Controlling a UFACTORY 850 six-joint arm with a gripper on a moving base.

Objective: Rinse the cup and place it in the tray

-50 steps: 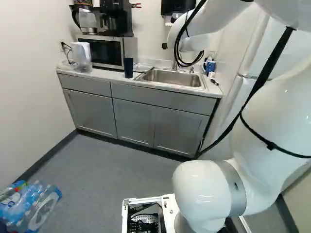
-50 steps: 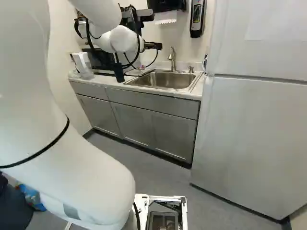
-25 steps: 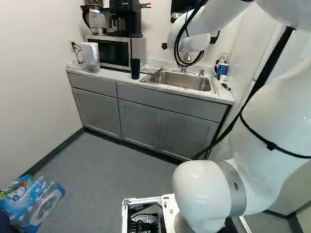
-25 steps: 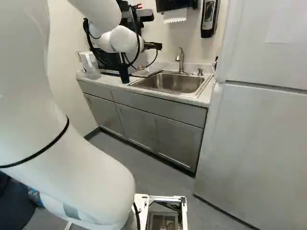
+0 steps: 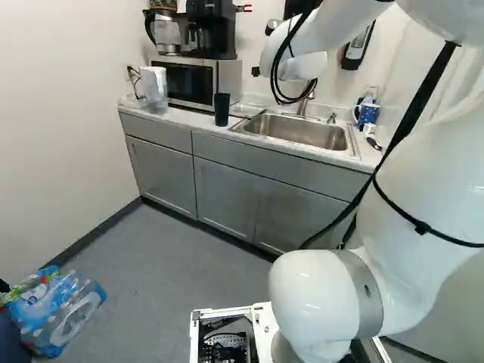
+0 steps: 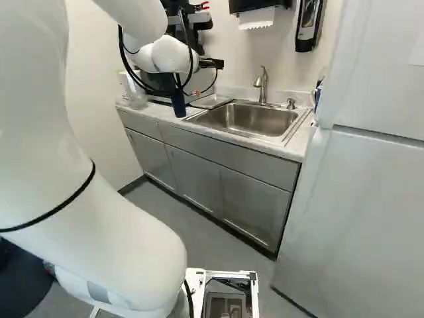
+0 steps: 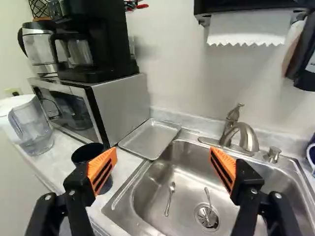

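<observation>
In the right base view a black part of my gripper (image 6: 211, 63) shows past the white wrist, above the counter. The wrist view has the gripper (image 7: 164, 169) wide open, with nothing between its orange pads. The dark cup (image 5: 221, 110) stands upright on the counter between microwave and sink; in the wrist view this cup (image 7: 81, 153) is partly hidden behind one finger. An empty metal tray (image 7: 150, 138) lies beside the sink's rim, against the microwave. The steel sink (image 7: 170, 169) holds two spoons, one at the drain. Its faucet (image 7: 241, 132) stands at the back.
A microwave (image 7: 118, 101) carries coffee makers (image 7: 93, 44). A clear pitcher (image 7: 30, 128) stands on the counter (image 5: 178, 117). Under a paper towel dispenser (image 7: 251, 24) are the faucet and a soap pump (image 7: 273, 154). The fridge (image 6: 358, 212) stands at the right; bottles (image 5: 60, 310) lie on the floor.
The base has moved, turning left: cabinets, sink and cup shift rightward together in both base views. The arm holds its pose against its lowest joint.
</observation>
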